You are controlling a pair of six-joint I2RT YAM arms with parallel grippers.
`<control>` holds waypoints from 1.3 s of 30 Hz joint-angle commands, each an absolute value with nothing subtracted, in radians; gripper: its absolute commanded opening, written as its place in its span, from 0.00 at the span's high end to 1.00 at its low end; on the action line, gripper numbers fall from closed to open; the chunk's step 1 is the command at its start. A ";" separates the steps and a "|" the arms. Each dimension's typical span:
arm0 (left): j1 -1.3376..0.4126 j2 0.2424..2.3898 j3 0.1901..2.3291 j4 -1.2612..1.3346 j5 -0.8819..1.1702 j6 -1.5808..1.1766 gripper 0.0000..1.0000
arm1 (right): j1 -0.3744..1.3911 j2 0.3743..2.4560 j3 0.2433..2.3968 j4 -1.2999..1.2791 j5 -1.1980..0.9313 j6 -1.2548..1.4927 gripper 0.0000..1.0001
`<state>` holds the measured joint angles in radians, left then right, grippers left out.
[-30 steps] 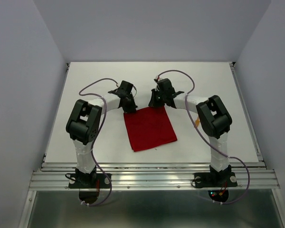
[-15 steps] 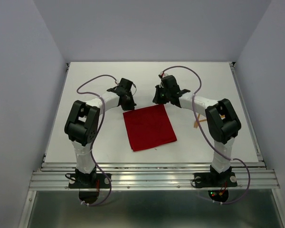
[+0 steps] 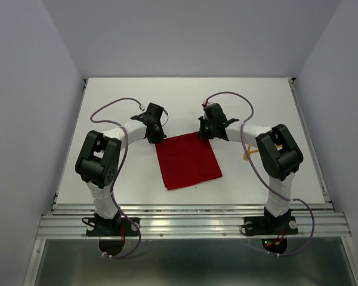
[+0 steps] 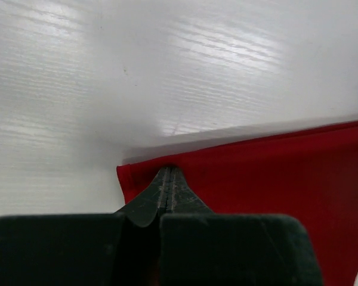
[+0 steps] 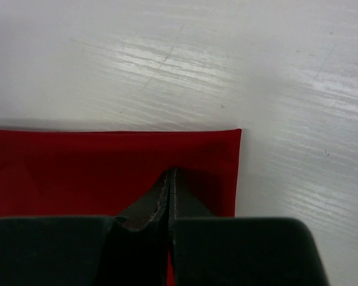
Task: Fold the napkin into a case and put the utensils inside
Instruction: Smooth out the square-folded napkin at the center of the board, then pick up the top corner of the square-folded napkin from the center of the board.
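Right now the napkin is lying on the white table, a plain red rectangle sitting between the two arms and turned a little off square to the table's near edge. Both arms are reaching inward to its far edge, one to each corner.

The left gripper is resting at the far-left corner with its jaws pressed fully together. In the left wrist view the cloth is puckering up toward the tips, and the far edge is casting a soft shadow on the table, so the corner is standing slightly raised there.

The right gripper is sitting at the far-right corner, just inside the far and side edges, its jaws likewise closed with no gap showing between them. The red fabric is darkening and creasing around the tips.

Each gripper appears to be pinching the napkin at its corner, though the closed jaws are hiding the contact itself, so the cloth between the pads is not showing outright.

Of the utensils, only parts of two orange pieces are showing on the table to the right of the napkin, apart from it and mostly covered by the right arm; which pieces they are cannot be told.
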<state>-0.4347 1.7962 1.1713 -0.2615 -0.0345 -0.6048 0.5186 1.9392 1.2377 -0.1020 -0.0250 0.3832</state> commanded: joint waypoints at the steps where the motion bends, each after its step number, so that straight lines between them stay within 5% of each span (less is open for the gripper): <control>1: -0.433 1.850 1.183 -0.296 -0.124 -0.583 1.00 | 0.522 1.924 1.264 -0.112 0.031 0.338 0.99; 13: -0.423 1.732 1.239 -0.365 -0.127 -0.578 1.00 | 0.619 1.582 1.125 -0.179 -0.029 0.314 0.91; 19: -0.377 1.571 1.213 -0.426 -0.115 -0.565 0.99 | 0.843 1.486 1.051 -0.213 0.080 0.367 0.75; 26: -0.243 1.414 1.129 -0.460 -0.032 -0.523 0.78 | 1.089 1.523 1.019 -0.218 0.192 0.391 0.62; 39: -0.190 1.368 1.075 -0.433 -0.006 -0.497 0.67 | 1.272 1.761 1.154 -0.279 0.331 0.334 0.50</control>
<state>-0.1940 1.3945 1.1027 -0.4465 -0.0212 -0.5194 1.2533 1.7470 1.0988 -0.2768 0.2623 0.3534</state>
